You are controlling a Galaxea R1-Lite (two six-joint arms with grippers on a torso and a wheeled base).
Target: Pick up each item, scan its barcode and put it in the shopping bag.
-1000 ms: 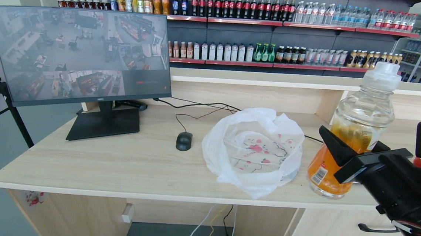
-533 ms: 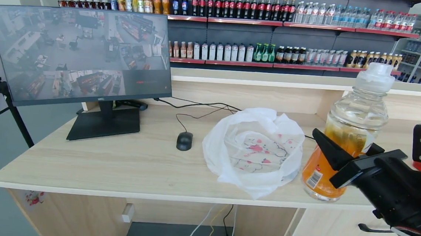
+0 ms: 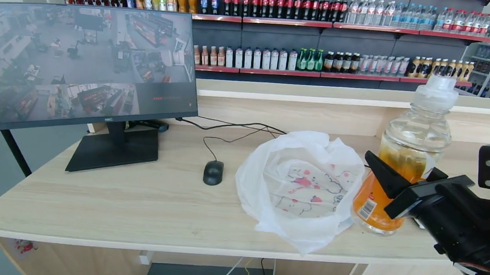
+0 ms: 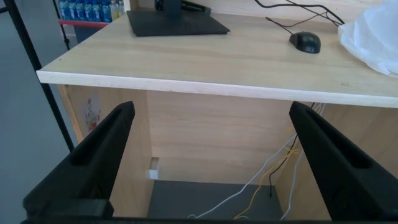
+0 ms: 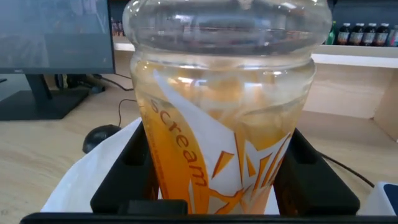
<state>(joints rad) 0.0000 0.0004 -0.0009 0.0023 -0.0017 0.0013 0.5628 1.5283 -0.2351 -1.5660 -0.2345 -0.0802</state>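
The right gripper (image 3: 404,179) is clamped on a bottle (image 3: 415,132) of orange drink, its 2 fingers gripping the lower, labelled half. The bottle leans a little and sits just beside the right edge of the white bag (image 3: 250,185), which lies slumped on the counter (image 3: 137,203) with its mouth facing up. Whether the bottle's base rests on the counter or hangs just above it cannot be told. The left gripper (image 4: 211,109) is spread wide, holding nothing, low in front of the counter's edge.

The main risk is probably the bag itself. It is thin and limp with nothing holding it open, so a bottle brought in from the side could push the wall over, fold the mouth shut or drag the whole bag toward the mouse (image 3: 213,172) and the cables (image 3: 237,126).

The bottle looks heavy, smooth and part full, and it is held by 2 narrow fingers. A quick swing or tilt could let it slip or twist in the grip.

The barcode (image 3: 367,208) sits low on the label. If the bottle goes in before that patch has been read, the scan step is lost.

If released at a lean, the bottle may topple and roll off the counter.
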